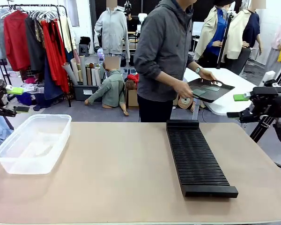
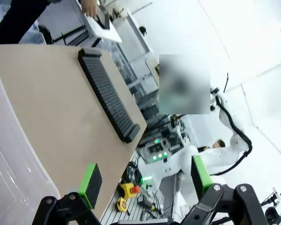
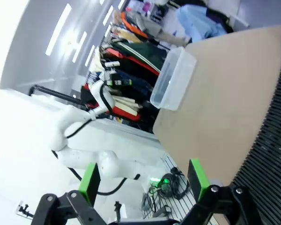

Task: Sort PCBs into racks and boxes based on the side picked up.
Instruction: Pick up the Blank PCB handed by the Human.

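Hanging clothes (image 1: 17,40) line the room behind the tan table (image 1: 122,173).

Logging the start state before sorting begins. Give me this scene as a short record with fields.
tub: clear, looks empty, robot's left side
rack: black, slots empty, right of centre
PCBs: on a black tray in the person's hands, beyond the far edge of the table
left jaws: open, holding nothing
right jaws: open, holding nothing
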Robot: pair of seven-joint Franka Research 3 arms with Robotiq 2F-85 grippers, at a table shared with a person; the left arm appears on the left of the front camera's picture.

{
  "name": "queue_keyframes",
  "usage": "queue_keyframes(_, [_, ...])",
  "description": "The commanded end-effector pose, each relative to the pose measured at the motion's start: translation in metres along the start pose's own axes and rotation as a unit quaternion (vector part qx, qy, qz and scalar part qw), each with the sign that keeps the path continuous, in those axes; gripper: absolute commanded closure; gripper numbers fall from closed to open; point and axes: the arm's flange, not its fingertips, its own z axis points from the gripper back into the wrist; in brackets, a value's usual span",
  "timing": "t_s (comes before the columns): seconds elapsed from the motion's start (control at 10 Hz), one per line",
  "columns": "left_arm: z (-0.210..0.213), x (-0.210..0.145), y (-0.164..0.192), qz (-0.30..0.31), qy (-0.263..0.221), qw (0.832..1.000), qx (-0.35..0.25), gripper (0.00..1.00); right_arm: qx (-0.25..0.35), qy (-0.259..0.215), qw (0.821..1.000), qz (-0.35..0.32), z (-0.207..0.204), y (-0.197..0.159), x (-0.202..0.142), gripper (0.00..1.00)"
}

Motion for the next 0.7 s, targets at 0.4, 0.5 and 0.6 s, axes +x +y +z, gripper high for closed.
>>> queue_keyframes(0.4, [0.005, -0.002, 0.002, 0.0, -0.016, 1.0, -0.003, 0.0, 0.005, -0.013, 1.0, 0.003, 0.006, 0.0, -0.002, 0.0])
queue_keyframes(0.5, [0.005, -0.002, 0.002, 0.0, -0.016, 1.0, -0.003, 0.0, 0.005, -0.013, 1.0, 0.003, 0.006, 0.0, -0.002, 0.0])
queue_keyframes(0.6, [0.005, -0.002, 0.002, 0.0, -0.016, 1.0, -0.003, 0.0, 0.005, -0.013, 1.0, 0.003, 0.006, 0.0, -0.002, 0.0])
